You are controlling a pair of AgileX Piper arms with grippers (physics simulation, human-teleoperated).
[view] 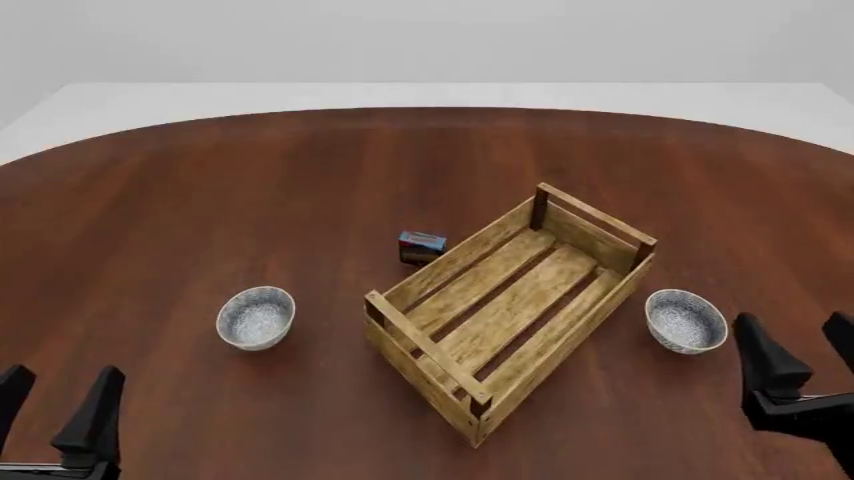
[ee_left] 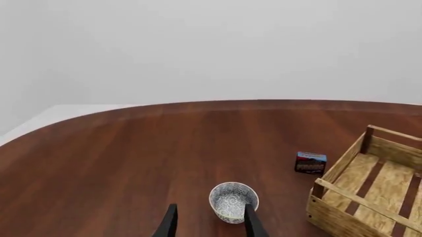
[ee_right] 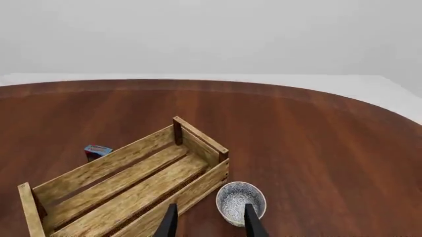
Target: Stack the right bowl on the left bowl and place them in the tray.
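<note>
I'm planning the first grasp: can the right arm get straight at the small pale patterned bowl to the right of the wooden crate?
Probably yes: the right gripper is open just in front and to the right of the small pale patterned bowl, with bare table between them; the light-wood slatted crate sits off to the left.

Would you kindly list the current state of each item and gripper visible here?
left bowl: upright on the table, empty, left of the tray.
right bowl: upright, empty, right of the tray.
tray: empty, set diagonally.
small box: standing beside the tray's far-left side.
left gripper: open, holding nothing.
right gripper: open, holding nothing.
</note>
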